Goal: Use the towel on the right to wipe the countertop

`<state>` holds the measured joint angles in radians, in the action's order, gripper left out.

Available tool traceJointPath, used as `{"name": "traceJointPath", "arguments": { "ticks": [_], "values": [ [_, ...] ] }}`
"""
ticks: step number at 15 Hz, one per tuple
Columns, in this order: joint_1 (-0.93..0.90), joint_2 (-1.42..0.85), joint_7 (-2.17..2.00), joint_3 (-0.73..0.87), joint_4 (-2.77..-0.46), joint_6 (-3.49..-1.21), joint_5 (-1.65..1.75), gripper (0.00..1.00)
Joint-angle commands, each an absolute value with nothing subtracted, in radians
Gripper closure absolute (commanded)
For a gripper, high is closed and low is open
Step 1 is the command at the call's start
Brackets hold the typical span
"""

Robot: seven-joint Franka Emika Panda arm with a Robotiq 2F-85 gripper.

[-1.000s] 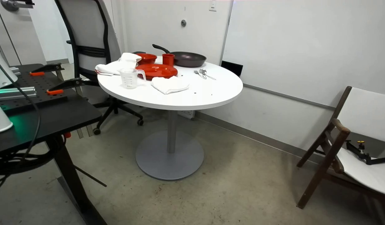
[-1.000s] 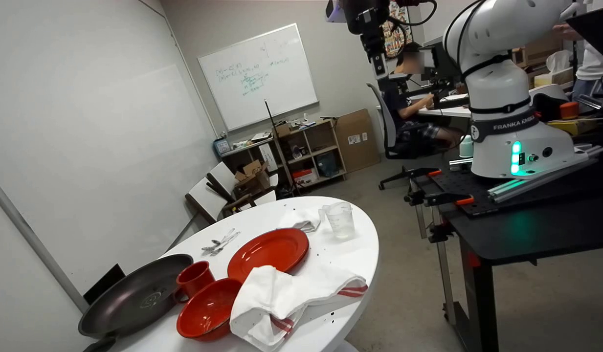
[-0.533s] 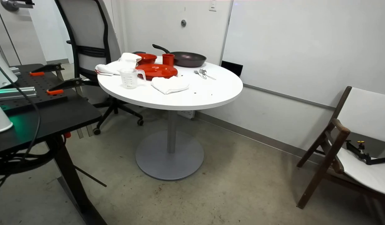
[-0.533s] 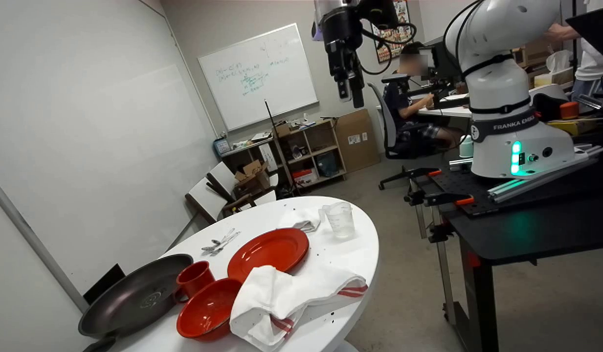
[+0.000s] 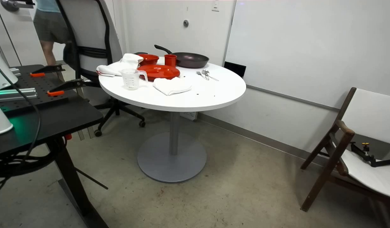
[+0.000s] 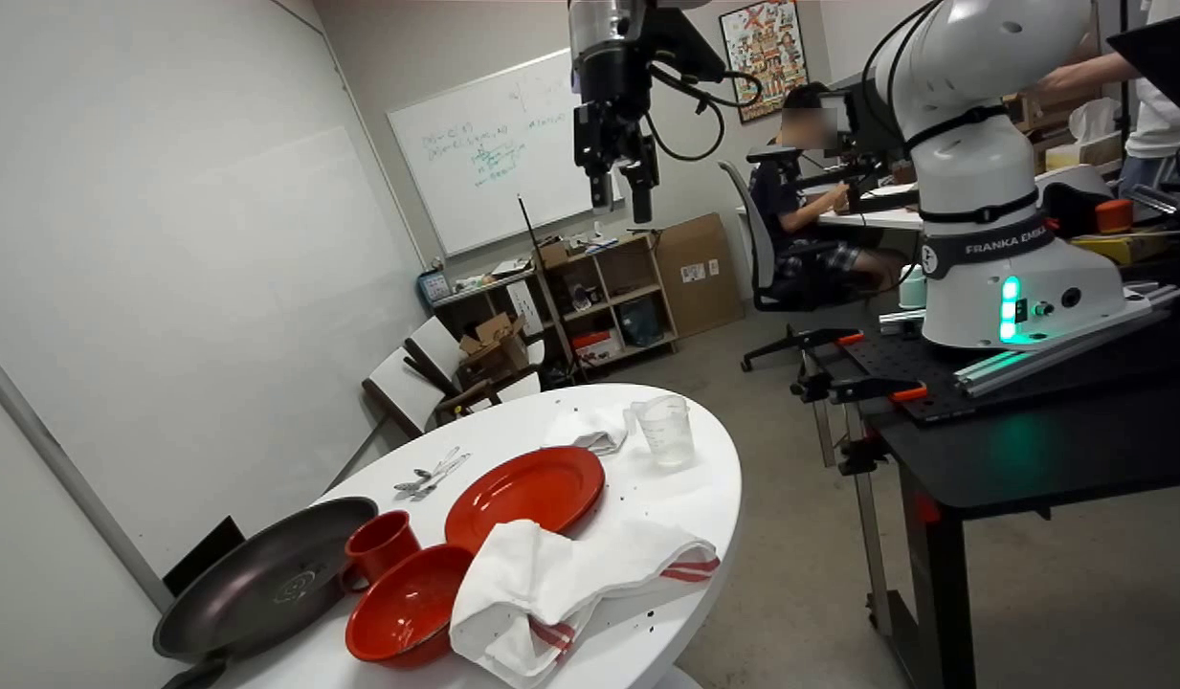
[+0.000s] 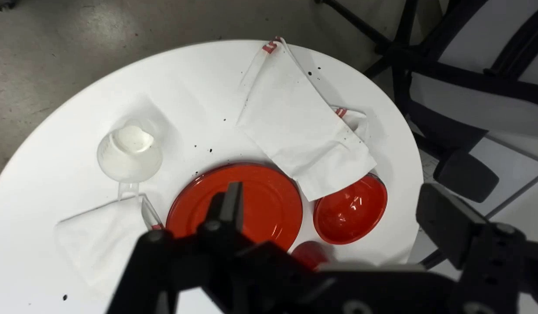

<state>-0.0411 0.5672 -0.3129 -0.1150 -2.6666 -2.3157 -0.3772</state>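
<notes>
Pincer (image 6: 621, 204) high above countertop (image 5: 221, 87); jaws downward, apart

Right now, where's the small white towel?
In the wrist view, the towel lies lower left on the round white tabletop, below the clear measuring cup and left of the round red plate.

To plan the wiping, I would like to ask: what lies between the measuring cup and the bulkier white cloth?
Between the measuring cup and the bulkier white cloth, the wrist view shows only white countertop with a few dark specks.
</notes>
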Motion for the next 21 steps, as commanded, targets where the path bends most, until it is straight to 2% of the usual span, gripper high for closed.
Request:
{"name": "traceJointPath", "arguments": {
  "ticks": [1,9,17,21],
  "values": [
    [-0.038,0.44,-0.297,-0.095,-2.592,-2.382,-0.366,0.0],
    [0.029,0.273,-0.315,-0.061,-2.528,-2.38,-0.236,0.0],
    [0.091,0.219,-0.322,-0.004,-2.45,-2.39,-0.135,0.0],
    [0.083,0.243,-0.316,0.001,-2.485,-2.389,-0.157,0.0]
  ]
}}
